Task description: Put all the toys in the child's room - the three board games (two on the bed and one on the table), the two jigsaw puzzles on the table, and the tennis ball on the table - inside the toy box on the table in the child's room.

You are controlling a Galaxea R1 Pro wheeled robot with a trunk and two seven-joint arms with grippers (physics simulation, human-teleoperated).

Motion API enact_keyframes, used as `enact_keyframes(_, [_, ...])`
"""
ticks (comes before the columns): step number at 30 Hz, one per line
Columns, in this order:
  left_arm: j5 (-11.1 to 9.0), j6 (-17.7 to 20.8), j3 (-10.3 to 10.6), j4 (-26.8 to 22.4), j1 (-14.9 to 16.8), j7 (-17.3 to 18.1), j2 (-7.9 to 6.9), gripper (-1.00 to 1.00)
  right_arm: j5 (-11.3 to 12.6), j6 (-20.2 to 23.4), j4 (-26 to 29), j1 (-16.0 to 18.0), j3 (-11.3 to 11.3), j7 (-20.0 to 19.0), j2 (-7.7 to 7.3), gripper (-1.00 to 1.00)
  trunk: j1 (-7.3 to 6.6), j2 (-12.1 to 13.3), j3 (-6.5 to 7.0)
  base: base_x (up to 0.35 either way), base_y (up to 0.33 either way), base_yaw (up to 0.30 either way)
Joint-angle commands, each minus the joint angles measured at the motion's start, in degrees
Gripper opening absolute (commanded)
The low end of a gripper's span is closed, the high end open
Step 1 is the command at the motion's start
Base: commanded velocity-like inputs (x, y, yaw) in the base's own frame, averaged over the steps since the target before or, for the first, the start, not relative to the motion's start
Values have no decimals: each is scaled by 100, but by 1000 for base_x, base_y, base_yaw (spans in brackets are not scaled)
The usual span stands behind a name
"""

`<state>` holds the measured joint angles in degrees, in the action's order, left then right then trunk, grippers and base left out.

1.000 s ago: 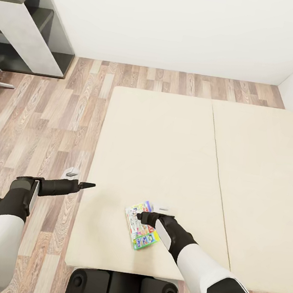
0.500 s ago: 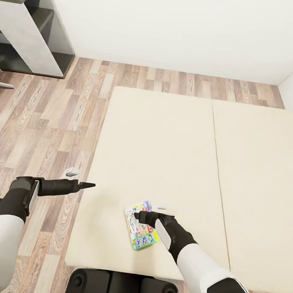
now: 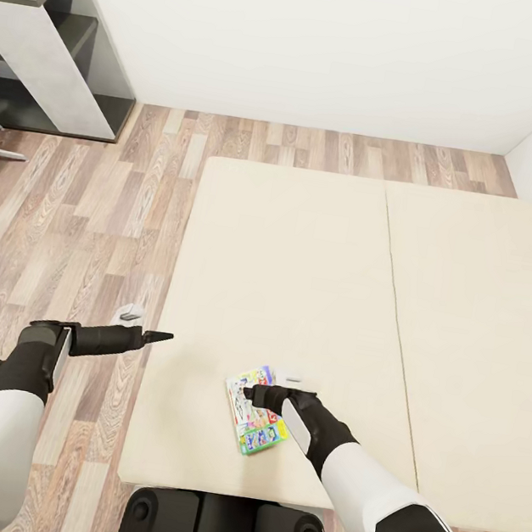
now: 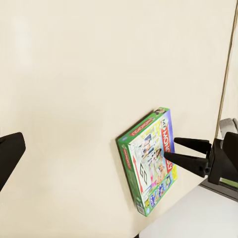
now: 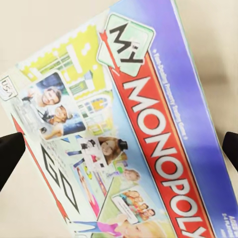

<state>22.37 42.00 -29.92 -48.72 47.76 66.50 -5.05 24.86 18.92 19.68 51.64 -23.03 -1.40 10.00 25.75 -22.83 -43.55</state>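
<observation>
Green-edged Monopoly box lay flat near the bed's front edge, your right gripper spread above it, so you needed to straddle one edge before closing.

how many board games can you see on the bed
1: the Monopoly box lies near the bed's front edge, under the right pincer. Another may be out of frame.
</observation>
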Motion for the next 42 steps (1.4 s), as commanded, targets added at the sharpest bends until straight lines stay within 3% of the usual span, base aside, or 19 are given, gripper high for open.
enact_keyframes(1, [57, 45, -24, -6, 5, 56, 4, 100, -8, 23, 2, 4, -8, -9, 0, 100, 3, -9, -7, 0, 0, 0])
enact_keyframes(32, [63, 45, -23, -6, 5, 56, 4, 100, 1, 12, -167, 4, -16, 61, 0, 100, 3, -9, -7, 0, 0, 0])
enact_keyframes(42, [61, 45, -22, -6, 5, 56, 4, 100, 3, -34, -174, 3, -362, 54, 0, 100, 3, -9, -7, 0, 0, 0])
